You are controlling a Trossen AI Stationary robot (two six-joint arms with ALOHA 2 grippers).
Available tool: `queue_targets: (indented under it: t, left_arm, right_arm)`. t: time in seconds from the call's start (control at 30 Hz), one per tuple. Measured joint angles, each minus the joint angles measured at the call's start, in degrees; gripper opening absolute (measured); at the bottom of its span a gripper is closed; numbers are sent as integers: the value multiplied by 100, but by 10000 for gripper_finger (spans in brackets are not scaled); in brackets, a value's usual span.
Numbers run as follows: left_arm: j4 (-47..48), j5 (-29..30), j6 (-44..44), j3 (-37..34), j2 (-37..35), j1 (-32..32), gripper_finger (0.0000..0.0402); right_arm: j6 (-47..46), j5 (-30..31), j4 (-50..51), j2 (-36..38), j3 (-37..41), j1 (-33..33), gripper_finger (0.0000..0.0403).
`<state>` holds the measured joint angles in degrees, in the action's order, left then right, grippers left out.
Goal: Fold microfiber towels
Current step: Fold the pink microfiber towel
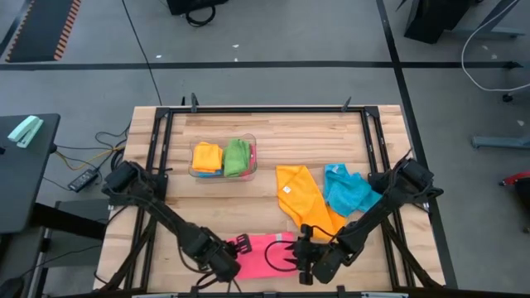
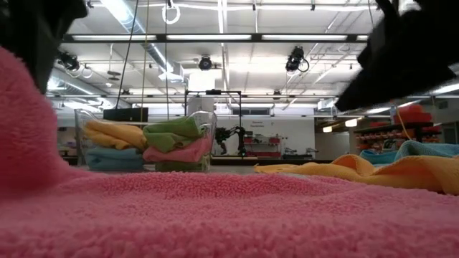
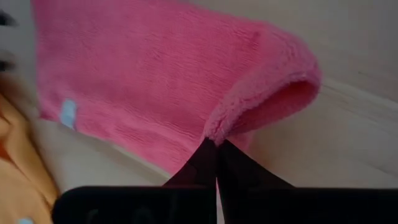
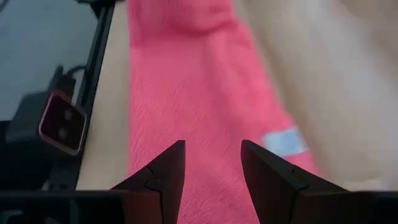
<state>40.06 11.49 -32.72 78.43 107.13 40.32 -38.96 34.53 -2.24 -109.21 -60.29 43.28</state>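
On the long wooden-plank table (image 1: 273, 136) with its black metal frame, everything is being worked over at the near edge. Near the table's middle right, a crumpled orange-yellow microfiber towel (image 1: 303, 199) is being left spread out, and a bunched bright blue microfiber towel (image 1: 346, 190) is lying just beside it, touching its far right side. Toward the far left of the middle, a clear plastic bin (image 1: 222, 158) is being filled by folded cloths; a folded orange-yellow cloth (image 1: 206, 156) and a folded green cloth (image 1: 238, 156) are seen on top from above, while blue and pink ones are shown lower down in the low view.

At the near edge, between the two arms, a flat pink fleecy microfiber towel (image 1: 263, 253) is being handled. Its left edge is being pinched by the left gripper (image 3: 216, 146), whose fingers are pressed together on a raised fold of the pink cloth. The right gripper (image 4: 212, 163) is being held just over the towel's right part, its fingers standing apart with nothing between them, and a small pale label (image 4: 284, 141) on the pink cloth is showing beside them.
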Motion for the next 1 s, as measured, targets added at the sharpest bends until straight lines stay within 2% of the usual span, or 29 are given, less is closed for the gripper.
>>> queue_targets:
  t: [0.13,0.3,0.57,0.73,1.0]
  left_arm:
    - [-292,-2,-409,-18,0,-123,14]
    - [-652,-9,-752,-21,100,-268,5]
    - [-1100,223,-1053,-22,629,-415,16]
    - [-1247,433,-1149,-22,691,-442,6]
    - [-1769,636,-1243,-20,691,-442,18]
  right_arm:
    - [-323,-220,31,-340,0,-40,164]
    - [-662,-264,306,-437,0,-41,164]
    - [-652,-352,428,-437,2,-53,165]
    - [-585,-411,443,-439,27,-125,164]
    - [-468,-462,481,-439,31,-185,164]
